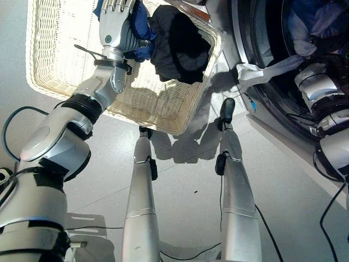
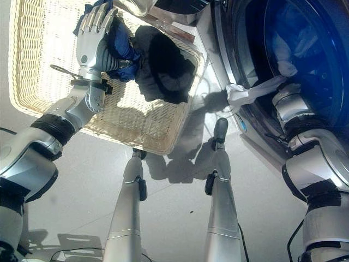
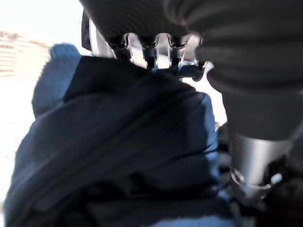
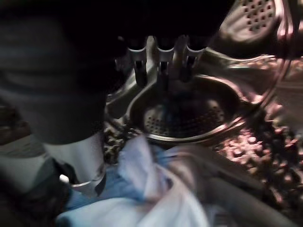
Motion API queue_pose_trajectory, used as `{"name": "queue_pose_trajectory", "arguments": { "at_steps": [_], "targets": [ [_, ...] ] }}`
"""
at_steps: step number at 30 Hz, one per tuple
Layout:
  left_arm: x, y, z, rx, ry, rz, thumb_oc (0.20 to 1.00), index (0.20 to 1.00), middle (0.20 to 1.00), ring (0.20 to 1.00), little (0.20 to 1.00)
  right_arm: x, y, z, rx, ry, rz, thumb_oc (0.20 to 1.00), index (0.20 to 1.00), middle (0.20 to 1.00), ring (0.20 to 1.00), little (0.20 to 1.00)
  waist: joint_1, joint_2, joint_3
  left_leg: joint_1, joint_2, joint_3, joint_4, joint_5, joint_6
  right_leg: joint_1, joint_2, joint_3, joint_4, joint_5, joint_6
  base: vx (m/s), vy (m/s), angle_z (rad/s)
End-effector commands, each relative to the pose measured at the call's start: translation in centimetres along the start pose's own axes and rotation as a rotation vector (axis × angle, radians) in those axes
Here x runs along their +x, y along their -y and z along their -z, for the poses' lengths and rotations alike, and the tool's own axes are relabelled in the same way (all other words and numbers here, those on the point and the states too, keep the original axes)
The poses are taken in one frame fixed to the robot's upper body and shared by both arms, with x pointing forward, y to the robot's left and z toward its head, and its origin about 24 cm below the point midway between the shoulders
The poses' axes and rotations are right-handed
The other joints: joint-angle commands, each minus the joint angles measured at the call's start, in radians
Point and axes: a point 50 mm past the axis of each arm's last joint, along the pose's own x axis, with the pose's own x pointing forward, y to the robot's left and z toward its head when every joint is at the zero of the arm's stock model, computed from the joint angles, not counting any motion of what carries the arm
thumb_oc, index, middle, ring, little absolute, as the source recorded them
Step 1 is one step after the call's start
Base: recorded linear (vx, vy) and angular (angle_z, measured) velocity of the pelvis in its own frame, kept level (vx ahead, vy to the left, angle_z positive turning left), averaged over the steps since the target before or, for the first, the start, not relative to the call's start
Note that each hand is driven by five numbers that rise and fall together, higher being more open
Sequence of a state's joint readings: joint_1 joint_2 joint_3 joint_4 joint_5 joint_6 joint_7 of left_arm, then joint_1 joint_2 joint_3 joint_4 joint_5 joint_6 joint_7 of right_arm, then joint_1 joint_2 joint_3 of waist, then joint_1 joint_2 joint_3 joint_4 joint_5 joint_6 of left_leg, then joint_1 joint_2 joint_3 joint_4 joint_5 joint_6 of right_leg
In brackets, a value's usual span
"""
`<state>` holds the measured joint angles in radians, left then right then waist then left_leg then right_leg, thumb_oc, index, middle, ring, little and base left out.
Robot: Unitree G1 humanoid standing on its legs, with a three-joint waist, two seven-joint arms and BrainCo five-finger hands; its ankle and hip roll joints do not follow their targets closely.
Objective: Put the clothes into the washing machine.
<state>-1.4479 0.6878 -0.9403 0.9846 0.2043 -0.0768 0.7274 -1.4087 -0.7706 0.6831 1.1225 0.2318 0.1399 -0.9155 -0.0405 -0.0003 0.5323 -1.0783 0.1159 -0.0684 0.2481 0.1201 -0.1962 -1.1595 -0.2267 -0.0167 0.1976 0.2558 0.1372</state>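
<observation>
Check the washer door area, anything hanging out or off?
Yes: a white garment drapes out over the washing machine's door rim instead of lying inside the drum, beside the right arm. Elsewhere, the left hand rests on blue clothing in the wicker basket.

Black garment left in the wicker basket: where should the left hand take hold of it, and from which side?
Probably grip the raised crumpled hump of the black garment, coming down from above. It lies bunched against the wicker basket's far right corner wall, so a side approach is blocked. The left hand rests on the blue garment beside it.
</observation>
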Motion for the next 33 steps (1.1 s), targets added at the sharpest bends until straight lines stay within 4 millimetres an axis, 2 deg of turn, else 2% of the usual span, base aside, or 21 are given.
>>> {"name": "queue_pose_trajectory", "arguments": {
  "at_steps": [1,2,3,4,9,19,29,33],
  "targets": [
    [0.3,0.2,2.3,0.006,-0.238,0.110,1.000,1.000,1.000,1.000,1.000,1.7,2.3,-2.7,0.033,0.163,0.112,1.000,1.000,1.000,1.000,1.000,-0.002,0.021,-0.012,0.023,-0.034,0.007,-0.034,-0.023,0.051,0.018,0.055,-0.025,0.051,-0.063,0.061,0.00,0.000,0.00],
    [0.0,0.5,2.9,0.007,-0.289,0.141,0.749,0.749,0.749,0.749,0.749,1.2,1.9,-2.9,0.061,0.183,0.110,1.000,1.000,1.000,1.000,1.000,-0.007,0.020,-0.012,0.021,-0.033,0.009,-0.032,-0.024,0.050,0.015,0.057,-0.022,0.053,-0.065,0.062,0.00,0.000,0.00],
    [-0.2,0.6,3.2,0.008,-0.310,0.150,0.438,0.438,0.438,0.438,0.438,0.9,1.8,-3.1,0.075,0.193,0.108,1.000,1.000,1.000,1.000,1.000,-0.010,0.019,-0.012,0.020,-0.031,0.011,-0.034,-0.023,0.049,0.015,0.058,-0.020,0.052,-0.065,0.062,0.00,0.000,0.00],
    [-0.5,0.8,3.7,0.001,-0.358,0.175,0.200,0.200,0.200,0.200,0.200,0.5,1.6,-3.3,0.096,0.208,0.104,1.000,1.000,1.000,1.000,1.000,-0.014,0.018,-0.012,0.019,-0.030,0.012,-0.036,-0.023,0.047,0.013,0.060,-0.018,0.051,-0.067,0.061,0.00,0.000,0.00],
    [-1.6,1.6,4.8,-0.061,-0.478,0.211,0.200,0.200,0.200,0.200,0.200,-2.2,0.9,-5.0,0.244,0.283,0.092,1.000,1.000,1.000,1.000,1.000,-0.032,0.013,-0.012,0.015,-0.031,0.019,-0.046,-0.024,0.041,0.004,0.069,-0.005,0.047,-0.075,0.059,0.00,0.006,-0.01],
    [-3.6,2.7,5.9,-0.207,-0.561,0.173,0.200,0.200,0.200,0.200,0.200,-4.6,1.1,-5.5,0.394,0.333,0.122,1.000,1.000,1.000,1.000,1.000,-0.037,0.016,-0.012,0.022,-0.027,0.023,-0.060,-0.025,0.037,0.005,0.071,0.004,0.050,-0.091,0.056,0.00,0.011,-0.02],
    [-4.9,3.2,5.7,-0.341,-0.546,0.078,0.200,0.200,0.200,0.200,0.200,-5.6,1.7,-5.8,0.446,0.369,0.167,1.000,1.000,1.000,1.000,1.000,-0.029,0.018,-0.012,0.024,-0.028,0.018,-0.062,-0.024,0.039,0.008,0.073,0.001,0.054,-0.095,0.054,0.00,0.000,0.00],
    [-5.2,2.9,5.2,-0.455,-0.529,-0.034,0.200,0.200,0.200,0.200,0.200,-5.8,1.9,-5.5,0.482,0.361,0.192,1.000,1.000,1.000,1.000,1.000,-0.023,0.017,-0.012,0.022,-0.029,0.015,-0.062,-0.024,0.041,0.007,0.073,-0.003,0.056,-0.097,0.052,0.00,0.000,0.00]
  ]
}}
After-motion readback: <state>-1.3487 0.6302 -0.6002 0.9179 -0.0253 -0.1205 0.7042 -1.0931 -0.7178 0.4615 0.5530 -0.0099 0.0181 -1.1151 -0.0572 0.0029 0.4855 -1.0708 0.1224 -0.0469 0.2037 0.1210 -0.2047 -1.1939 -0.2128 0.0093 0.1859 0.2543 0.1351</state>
